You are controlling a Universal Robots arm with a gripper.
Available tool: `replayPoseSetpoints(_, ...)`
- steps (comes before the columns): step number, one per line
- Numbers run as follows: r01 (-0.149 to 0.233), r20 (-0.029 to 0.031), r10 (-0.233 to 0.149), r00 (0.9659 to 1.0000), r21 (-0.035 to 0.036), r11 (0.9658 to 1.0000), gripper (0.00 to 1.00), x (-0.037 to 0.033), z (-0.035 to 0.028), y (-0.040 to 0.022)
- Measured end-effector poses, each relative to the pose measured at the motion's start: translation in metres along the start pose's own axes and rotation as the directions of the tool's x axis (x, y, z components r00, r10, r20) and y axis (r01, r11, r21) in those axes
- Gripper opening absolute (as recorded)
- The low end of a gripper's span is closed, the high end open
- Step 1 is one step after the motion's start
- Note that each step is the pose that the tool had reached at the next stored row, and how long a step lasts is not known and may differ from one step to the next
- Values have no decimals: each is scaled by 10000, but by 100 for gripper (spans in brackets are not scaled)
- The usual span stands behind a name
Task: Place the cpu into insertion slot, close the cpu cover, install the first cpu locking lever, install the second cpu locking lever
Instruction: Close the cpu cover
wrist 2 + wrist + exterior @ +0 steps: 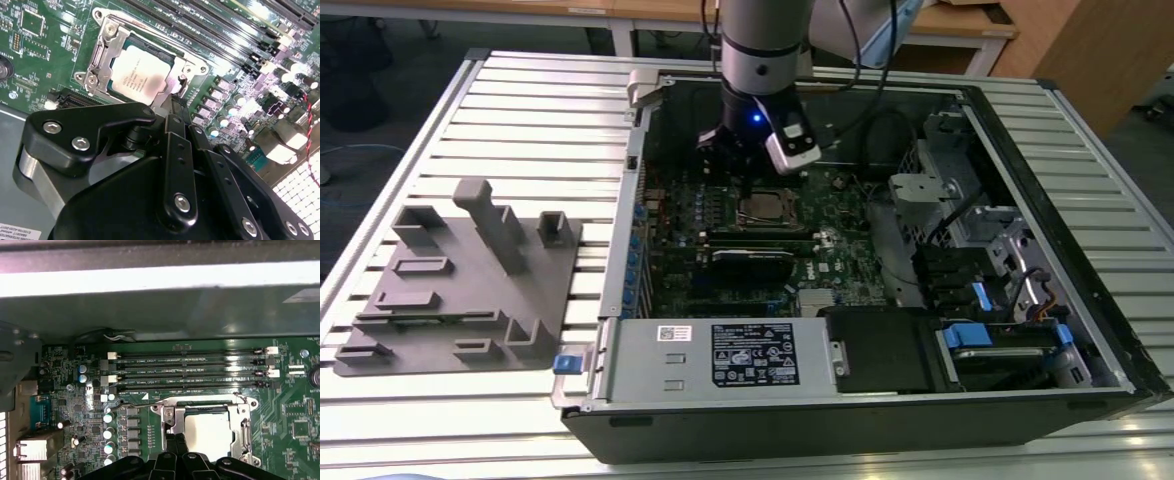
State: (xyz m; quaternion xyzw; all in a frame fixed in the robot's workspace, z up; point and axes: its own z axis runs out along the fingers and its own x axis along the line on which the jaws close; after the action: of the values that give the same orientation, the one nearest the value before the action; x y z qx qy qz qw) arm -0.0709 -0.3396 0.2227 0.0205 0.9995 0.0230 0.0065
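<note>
Fingers (175, 120) pinched together, empty, at slot (192, 67) edge.
Cpu (137, 72) seated, cover (102, 50) down; lever step judged in hand, calling for a firm, steady push.

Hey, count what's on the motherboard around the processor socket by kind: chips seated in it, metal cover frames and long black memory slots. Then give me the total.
cpu: 1
cpu cover: 1
memory slots: 8
Total: 10
</note>
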Motion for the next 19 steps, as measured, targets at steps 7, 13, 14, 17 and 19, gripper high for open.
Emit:
replayPoseSetpoints(7,329,-16,-329,9995,-4,9995,11,-125,23,4)
replayPoseSetpoints(13,553,-26,-553,9985,-7,9985,11,-247,33,8)
replayPoseSetpoints(14,594,-29,-594,9982,-8,9982,11,-266,34,9)
replayPoseSetpoints(17,717,-34,-718,9974,-9,9974,11,-321,36,11)
replayPoseSetpoints(19,743,-35,-743,9972,-2,9972,11,-331,37,11)
